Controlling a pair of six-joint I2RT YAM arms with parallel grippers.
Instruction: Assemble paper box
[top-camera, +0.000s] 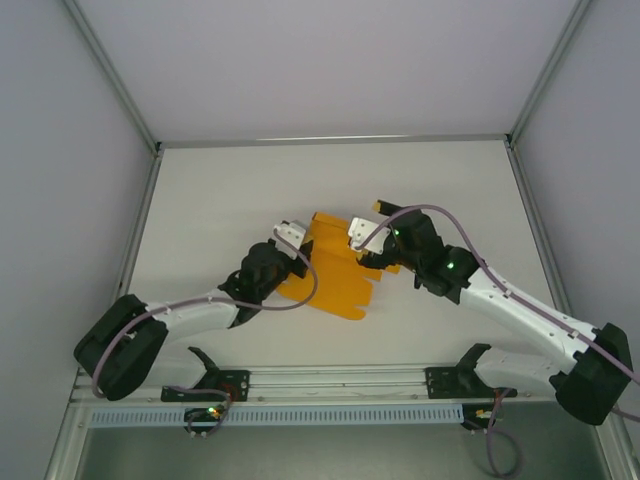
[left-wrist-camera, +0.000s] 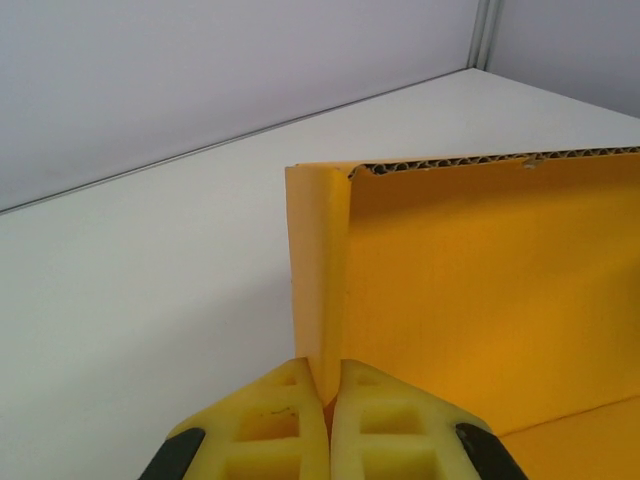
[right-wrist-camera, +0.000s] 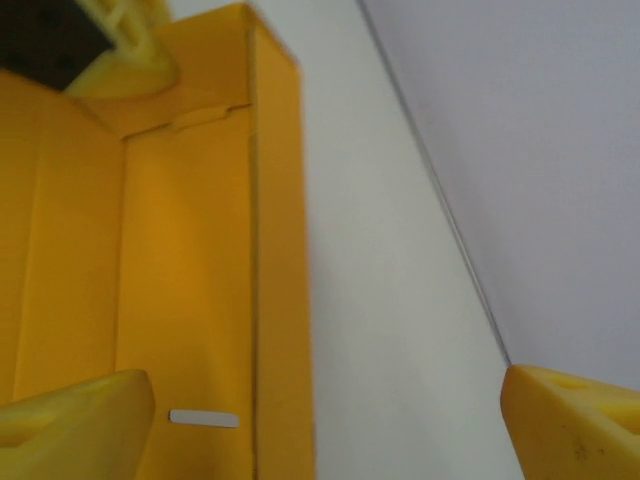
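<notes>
Paper box (top-camera: 335, 280) lies with its long axis roughly near-to-far, left gripper (left-wrist-camera: 323, 378) pinching its raised corner, right gripper (right-wrist-camera: 325, 400) gaping astride its wall.

Illumination is bright, even and diffuse in all three views; shadows on the white table (top-camera: 210, 200) are faint and soft-edged. The right wrist view is blurred across the paper box (right-wrist-camera: 200, 250), whereas the left wrist view resolves its corrugated top edge sharply.
</notes>
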